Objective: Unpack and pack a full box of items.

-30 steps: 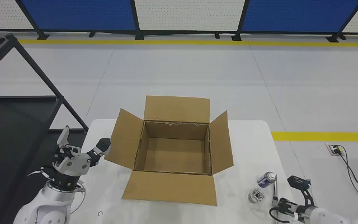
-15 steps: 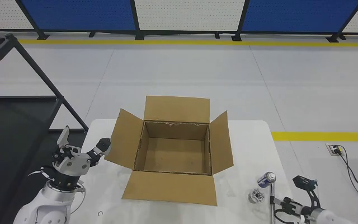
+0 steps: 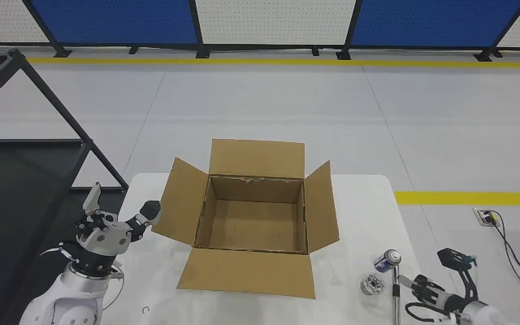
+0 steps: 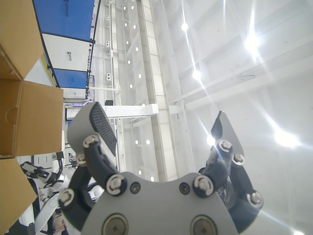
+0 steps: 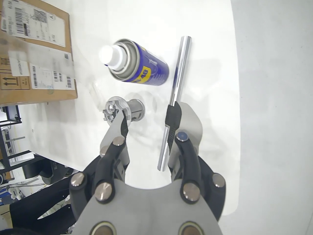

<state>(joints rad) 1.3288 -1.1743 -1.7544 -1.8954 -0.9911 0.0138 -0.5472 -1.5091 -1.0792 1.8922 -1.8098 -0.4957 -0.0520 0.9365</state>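
At the table's near right corner the right gripper [image 5: 148,113] hangs with its jaws about half open and nothing clamped. One finger lies over a chrome rod [image 5: 179,74] that rests flat on the table [image 3: 357,211]; whether they touch I cannot tell. The other finger is over a silver fitting [image 5: 124,110]. Just beyond stands a blue spray can [image 5: 144,68] with a white cap, near the right edge. At the near left corner the left gripper [image 4: 159,117] points up at the ceiling lights, wide open and empty.

The box [image 3: 253,189] sits mid-table: brown cardboard, all four flaps folded out, bare inside, shipping labels on its right side. The table is white. Left of it stands a black rack [image 3: 49,106]. Around it lies grey floor with yellow lines [image 3: 455,197], and blue panels [image 3: 114,20] line the far wall.
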